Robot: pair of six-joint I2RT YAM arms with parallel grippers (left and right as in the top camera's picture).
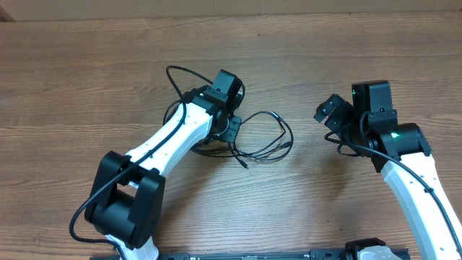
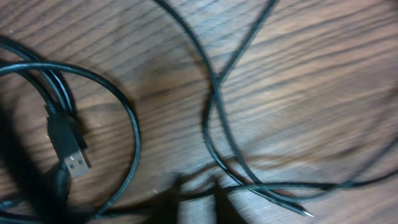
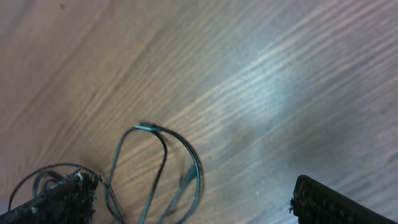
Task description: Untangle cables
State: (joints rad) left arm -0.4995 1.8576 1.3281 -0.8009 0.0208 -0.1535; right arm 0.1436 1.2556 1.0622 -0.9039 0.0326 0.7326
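cables (image 2: 213, 93) partly hidden under left arm (image 1: 180, 133); tangle unreadable.

the cables (image 1: 263, 137) lie in loose loops on the table (image 1: 72, 65), near its middle. my left gripper (image 1: 231, 131) sits over their left part, where a plug (image 2: 68, 146) lies inside one loop. two strands cross just right of that loop. my right gripper (image 1: 328, 112) is well apart, to their right.

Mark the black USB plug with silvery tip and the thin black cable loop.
black USB plug with silvery tip (image 2: 64, 134), left wrist view, on its black body.
thin black cable loop (image 1: 289, 132), overhead view, on its right bend.
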